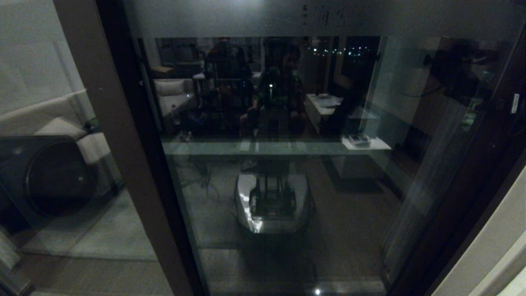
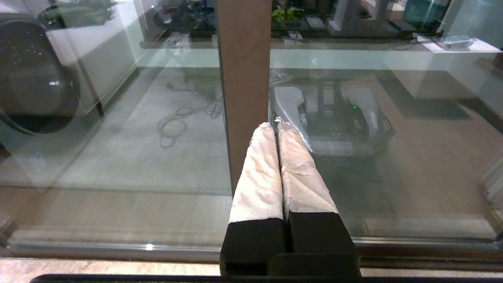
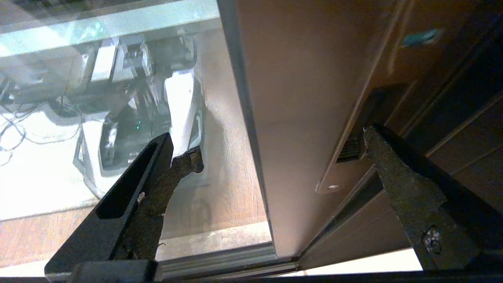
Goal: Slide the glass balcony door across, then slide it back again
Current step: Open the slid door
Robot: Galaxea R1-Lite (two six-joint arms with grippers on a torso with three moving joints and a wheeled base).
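The glass balcony door (image 1: 287, 123) fills the head view, with its frosted top band (image 1: 324, 16) bearing characters. Neither gripper can be made out in that view. In the right wrist view my right gripper (image 3: 279, 143) is open and straddles the door's brown edge stile (image 3: 298, 98). One fingertip (image 3: 369, 135) sits at the recessed slot handle (image 3: 349, 151), the other fingertip (image 3: 192, 155) is over the glass. In the left wrist view my left gripper (image 2: 275, 125) is shut on nothing, its white-wrapped tips close to the other brown stile (image 2: 243, 70).
A dark round-fronted washing machine (image 1: 53, 176) stands behind the left glass panel. The floor track (image 3: 220, 261) runs along the door's foot. A pale wall and jamb (image 1: 485, 246) close the right side. My own base is mirrored in the glass (image 1: 271, 201).
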